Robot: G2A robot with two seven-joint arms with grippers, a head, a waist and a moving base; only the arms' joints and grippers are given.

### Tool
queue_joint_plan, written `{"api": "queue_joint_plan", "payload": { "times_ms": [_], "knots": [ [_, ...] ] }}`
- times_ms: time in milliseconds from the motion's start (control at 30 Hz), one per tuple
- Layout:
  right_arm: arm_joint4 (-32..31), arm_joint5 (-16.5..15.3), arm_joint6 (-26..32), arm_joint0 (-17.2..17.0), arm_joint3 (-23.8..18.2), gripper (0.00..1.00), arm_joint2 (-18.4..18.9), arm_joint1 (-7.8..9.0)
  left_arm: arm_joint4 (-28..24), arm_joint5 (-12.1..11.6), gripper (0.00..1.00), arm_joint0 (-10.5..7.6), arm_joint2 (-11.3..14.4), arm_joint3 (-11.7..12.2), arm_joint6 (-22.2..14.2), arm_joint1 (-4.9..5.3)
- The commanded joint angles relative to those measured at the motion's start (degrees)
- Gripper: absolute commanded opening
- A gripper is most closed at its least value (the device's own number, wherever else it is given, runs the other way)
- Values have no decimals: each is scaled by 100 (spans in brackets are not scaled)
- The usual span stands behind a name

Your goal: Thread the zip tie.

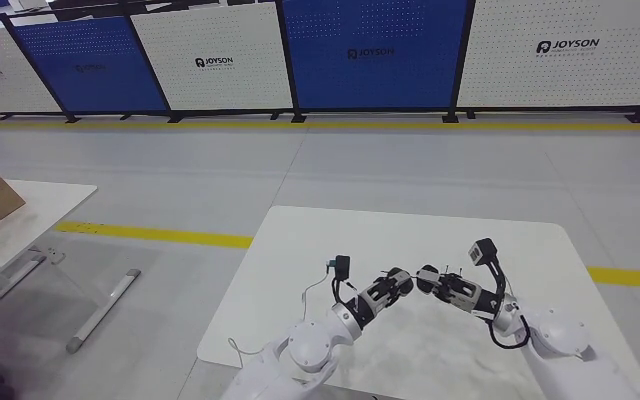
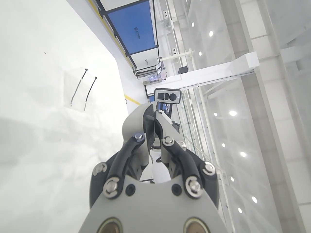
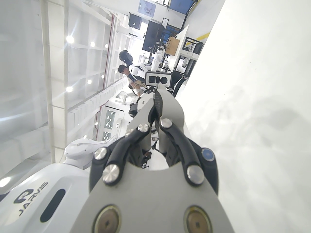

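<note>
Two black zip ties [image 2: 78, 87] [image 2: 90, 92] lie side by side on a clear sheet [image 2: 70, 76] on the white table [image 1: 400, 230]. My left gripper [image 1: 402, 279] [image 2: 154, 109] and right gripper [image 1: 426, 279] [image 3: 156, 93] hover above the table's middle, pointing at each other almost tip to tip. Both are shut. A small dark nub [image 2: 149, 117] sticks out beside the left pads; I cannot tell whether it is part of a tie. The opposite wrist's camera [image 2: 167, 96] [image 3: 158, 79] shows just beyond each gripper's tips.
The table's far edge [image 1: 420, 210] and left edge [image 1: 235, 290] border open floor. A second table [image 1: 45, 205] carrying a cardboard box [image 1: 8, 197] stands at the far left. Blue and white partition panels [image 1: 370, 55] line the back.
</note>
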Motion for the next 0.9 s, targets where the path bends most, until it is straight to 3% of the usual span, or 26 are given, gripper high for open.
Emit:
{"api": "queue_joint_plan", "payload": {
  "times_ms": [0,233,367,567,733,833,867],
  "knots": [
    [7,15,39,-33,-38,100,62,12,-8,48,0,17,-1,-29,6,-1],
    [-22,88,180,-205,-131,100,526,121,-486,551,0,228,-288,-356,-101,47],
    [-79,254,472,-373,-214,100,789,205,-486,551,0,228,-288,-356,-101,47],
    [-79,254,472,-373,-214,100,789,205,-486,551,0,228,-288,-356,-101,47],
    [-79,254,472,-373,-214,100,789,205,-525,296,0,214,-314,-354,-118,41],
    [-79,254,472,-373,-214,100,789,205,-651,47,0,274,-513,-418,-240,71],
    [-79,254,472,-373,-214,100,789,205,-922,-25,0,340,-622,-506,-385,85]
  ]
}}
